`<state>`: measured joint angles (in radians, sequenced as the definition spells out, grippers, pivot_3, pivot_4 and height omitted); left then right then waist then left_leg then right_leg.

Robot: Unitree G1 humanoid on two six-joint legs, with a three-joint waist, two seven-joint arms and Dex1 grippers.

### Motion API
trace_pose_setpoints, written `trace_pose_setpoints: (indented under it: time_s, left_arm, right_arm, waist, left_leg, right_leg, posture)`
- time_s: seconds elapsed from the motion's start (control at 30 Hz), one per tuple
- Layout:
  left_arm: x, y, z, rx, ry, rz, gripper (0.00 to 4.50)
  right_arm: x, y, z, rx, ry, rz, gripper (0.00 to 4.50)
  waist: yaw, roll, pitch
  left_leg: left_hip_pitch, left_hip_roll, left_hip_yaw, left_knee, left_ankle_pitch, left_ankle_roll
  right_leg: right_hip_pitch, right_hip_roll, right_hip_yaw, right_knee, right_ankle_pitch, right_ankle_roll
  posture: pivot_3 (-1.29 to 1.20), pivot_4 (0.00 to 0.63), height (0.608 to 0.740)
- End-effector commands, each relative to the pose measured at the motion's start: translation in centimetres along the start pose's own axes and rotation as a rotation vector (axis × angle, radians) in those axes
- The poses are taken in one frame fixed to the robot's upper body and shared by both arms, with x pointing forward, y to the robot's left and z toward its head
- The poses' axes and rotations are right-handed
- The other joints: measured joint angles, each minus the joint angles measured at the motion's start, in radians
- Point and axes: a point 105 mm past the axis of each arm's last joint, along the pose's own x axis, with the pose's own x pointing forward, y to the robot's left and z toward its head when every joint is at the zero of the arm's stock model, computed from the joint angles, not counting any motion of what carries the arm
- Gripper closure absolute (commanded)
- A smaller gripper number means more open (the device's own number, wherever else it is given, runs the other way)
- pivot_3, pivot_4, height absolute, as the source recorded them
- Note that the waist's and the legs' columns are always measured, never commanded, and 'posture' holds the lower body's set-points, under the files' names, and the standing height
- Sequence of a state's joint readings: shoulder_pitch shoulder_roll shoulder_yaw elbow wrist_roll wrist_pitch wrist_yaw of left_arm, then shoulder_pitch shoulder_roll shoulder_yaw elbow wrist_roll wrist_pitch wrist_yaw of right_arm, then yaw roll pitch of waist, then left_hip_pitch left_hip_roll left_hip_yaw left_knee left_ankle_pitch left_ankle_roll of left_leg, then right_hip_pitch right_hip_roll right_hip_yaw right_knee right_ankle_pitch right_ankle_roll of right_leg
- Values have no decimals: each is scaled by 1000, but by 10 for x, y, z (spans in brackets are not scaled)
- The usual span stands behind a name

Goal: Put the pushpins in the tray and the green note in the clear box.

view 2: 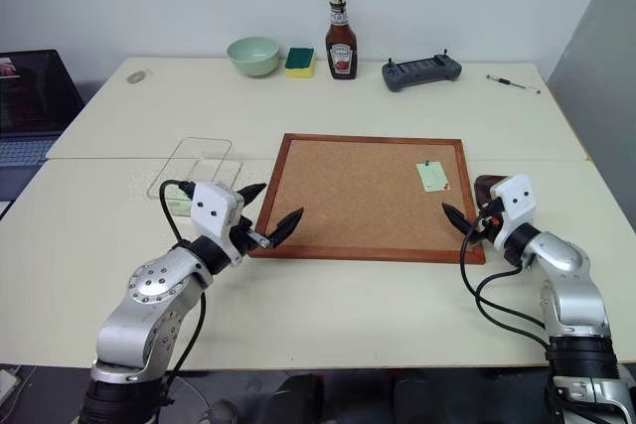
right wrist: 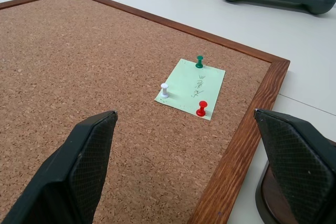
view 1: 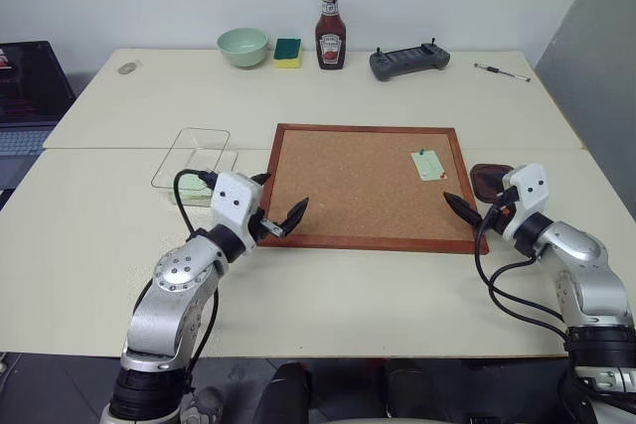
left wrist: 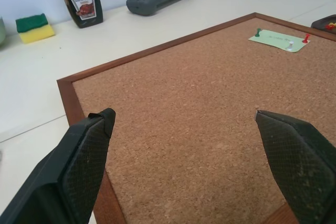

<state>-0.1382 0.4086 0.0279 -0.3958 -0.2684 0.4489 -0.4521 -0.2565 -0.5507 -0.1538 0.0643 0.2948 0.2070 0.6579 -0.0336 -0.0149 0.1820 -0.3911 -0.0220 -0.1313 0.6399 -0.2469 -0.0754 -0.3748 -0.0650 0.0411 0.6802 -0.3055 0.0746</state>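
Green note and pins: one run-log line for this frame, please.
green note on corkboard, three pushpins in it | tray beside board | left gripper open | right gripper open

Corkboard mid-surface, both tools spread wide at its near corners.
Green note pinned near the corkboard's far right corner; clear box off its left edge.

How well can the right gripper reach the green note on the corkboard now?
Probably yes. The right gripper is open and faces the green note across bare corkboard. Three pushpins hold the note down, so they must come out first.
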Motion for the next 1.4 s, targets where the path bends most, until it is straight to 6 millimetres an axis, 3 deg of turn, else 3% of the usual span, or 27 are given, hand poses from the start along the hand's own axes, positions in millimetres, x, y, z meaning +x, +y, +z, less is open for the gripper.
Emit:
trace_pose_setpoints:
  time_s: [0.03, 0.27, 0.47, 0.57, 0.83, 1.27, 1.4]
  left_arm:
    - [-1, -3, 17, 27, -65, -19, 0]
    - [2, -7, 14, 60, -40, -42, 0]
    - [7, -8, 24, 61, -112, -90, 0]
    - [23, -11, 27, 76, -134, -136, 358]
    - [60, -27, 27, 37, -162, -247, 1851]
    - [93, -60, 8, 71, -125, -370, 4465]
    - [101, -62, 8, 49, -131, -376, 4497]
  right_arm:
    - [-1, -4, 19, -45, -53, -7, 85]
    - [2, 3, 20, -43, -57, 8, 85]
    - [2, 9, 20, -35, -66, 12, 85]
    - [-1, 12, 20, -29, -75, 4, 0]
    - [-8, 17, 16, -28, -78, -6, 0]
    - [-3, 29, 19, -26, -79, 11, 0]
    - [-1, 33, 22, -22, -86, 15, 0]
  waist:
    - [0, 0, 0]
    - [0, 0, 0]
    - [0, 0, 0]
    - [2, 0, 0]
    - [1, 0, 0]
    - [0, 0, 0]
    - [0, 0, 0]
  left_leg:
    - [0, 0, 0, 0, 0, 0]
    - [0, 0, 0, 0, 0, 0]
    - [0, 0, 0, 0, 0, 0]
    - [0, 0, 0, 0, 0, 0]
    - [-1, -1, 0, 0, 0, 0]
    - [-1, -1, 0, 1, 0, 0]
    - [-1, -1, 0, 1, 0, 0]
  right_leg:
    - [0, 0, 0, 0, 0, 0]
    - [0, 0, 0, 0, 0, 0]
    - [0, 0, 0, 0, 0, 0]
    - [0, 0, 0, 0, 0, 0]
    - [0, 0, 0, 0, 0, 0]
    - [0, 0, 0, 0, 0, 0]
    - [0, 0, 0, 0, 0, 0]
  posture:
    - [0, 150, 740]
    - [0, 150, 740]
    - [0, 150, 740]
    - [0, 150, 740]
    - [0, 150, 740]
    - [0, 150, 740]
    - [0, 150, 740]
